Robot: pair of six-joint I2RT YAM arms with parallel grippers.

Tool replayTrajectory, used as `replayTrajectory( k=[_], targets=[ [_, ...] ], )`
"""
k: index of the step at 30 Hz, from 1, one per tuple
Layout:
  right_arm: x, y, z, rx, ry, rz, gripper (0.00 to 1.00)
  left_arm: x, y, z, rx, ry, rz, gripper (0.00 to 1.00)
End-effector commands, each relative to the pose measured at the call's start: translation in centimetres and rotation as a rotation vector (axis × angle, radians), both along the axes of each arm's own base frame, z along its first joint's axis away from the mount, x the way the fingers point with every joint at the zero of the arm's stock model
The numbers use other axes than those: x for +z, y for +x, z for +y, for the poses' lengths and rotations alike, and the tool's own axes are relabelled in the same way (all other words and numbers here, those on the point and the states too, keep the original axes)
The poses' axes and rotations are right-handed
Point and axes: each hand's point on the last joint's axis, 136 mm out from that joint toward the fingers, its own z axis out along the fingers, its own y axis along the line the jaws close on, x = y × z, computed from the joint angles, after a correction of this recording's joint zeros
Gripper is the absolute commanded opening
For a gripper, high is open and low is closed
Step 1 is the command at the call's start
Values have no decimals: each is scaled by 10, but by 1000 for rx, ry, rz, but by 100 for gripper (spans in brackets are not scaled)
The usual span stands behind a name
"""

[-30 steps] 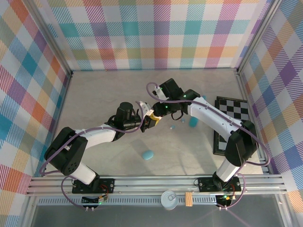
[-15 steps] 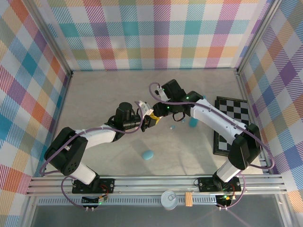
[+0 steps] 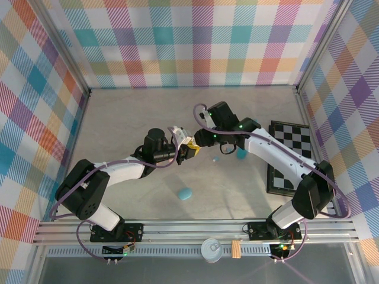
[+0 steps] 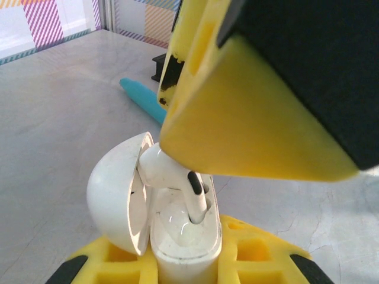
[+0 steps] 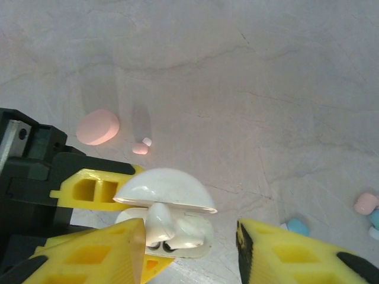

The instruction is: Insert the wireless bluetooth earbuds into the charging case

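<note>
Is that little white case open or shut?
Open: the white case has its lid tipped back, and a white earbud stands in it.

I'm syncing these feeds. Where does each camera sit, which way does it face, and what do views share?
Top external: above and behind the bases, looking down at the table; both arms show, left pincer close to right pincer.
Left wrist: on the left arm, looking along its yellow fingers at the open white charging case they clamp, an earbud in it.
Right wrist: on the right arm, looking down between its open yellow fingers.
Shared: both wrist views show that case and earbud.
</note>
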Motion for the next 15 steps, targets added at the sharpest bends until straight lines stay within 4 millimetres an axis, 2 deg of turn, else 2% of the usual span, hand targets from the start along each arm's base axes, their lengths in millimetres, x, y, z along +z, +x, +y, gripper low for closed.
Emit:
replayTrajectory(
  k=[1,11,15],
  targets=[
    [7,2,-8,-43,17,-14,41,18,-6,1,-24,-39,-48,0],
    [6,2,-9,-44,14,-12,40,20,-7,0,-27,-45,-52,0],
    [3,-1,-2,-9,31,11,40,24,-8,0,-33,-53,-62,0]
  ],
)
